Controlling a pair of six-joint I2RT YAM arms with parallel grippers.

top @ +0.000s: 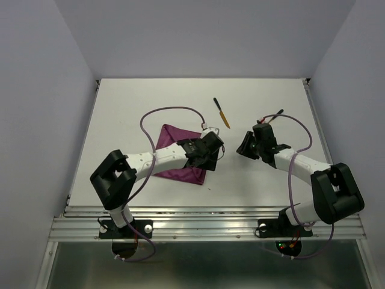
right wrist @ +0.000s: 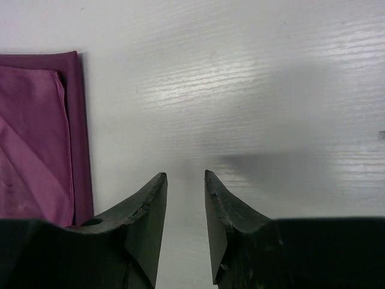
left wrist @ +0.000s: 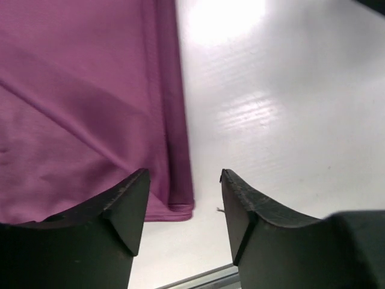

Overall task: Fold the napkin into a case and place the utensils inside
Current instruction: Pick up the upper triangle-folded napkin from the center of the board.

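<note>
The folded napkin is lying flat on the white worktop, left of centre. The left claw is hovering over the cloth's right edge with its jaws standing wide and gripping nothing. The right claw is hanging over bare worktop just right of the napkin, its jaws narrowly parted around nothing. One utensil is lying beyond the napkin; a second utensil is lying by the right arm, partly hidden.
</note>
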